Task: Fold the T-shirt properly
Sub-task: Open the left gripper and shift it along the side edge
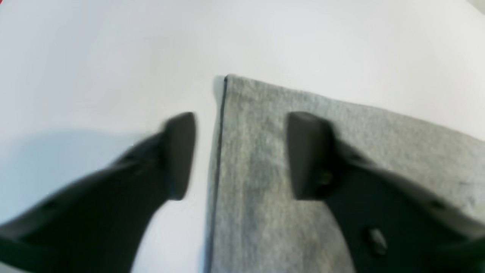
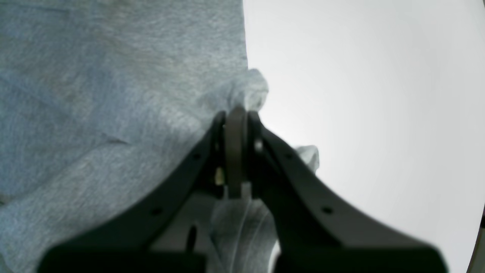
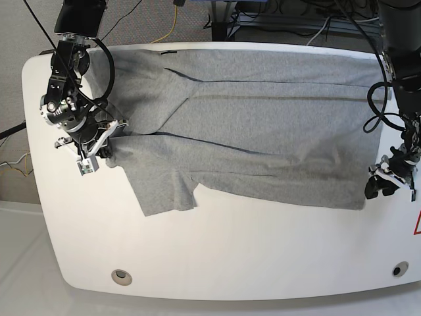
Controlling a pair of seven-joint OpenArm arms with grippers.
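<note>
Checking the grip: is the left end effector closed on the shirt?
No, its fingertips stand apart above the shirt's corner.

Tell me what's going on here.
A two-armed robot is working on folding a grey T-shirt spread over a white table. Its right gripper is closed on the cloth at one edge, pinching up a bit of it. The left gripper is open above the opposite side, near a corner of the shirt, and holds nothing. The shirt lies wide, with some overlapping layers and creases, so it is not yet a neat fold.
</note>
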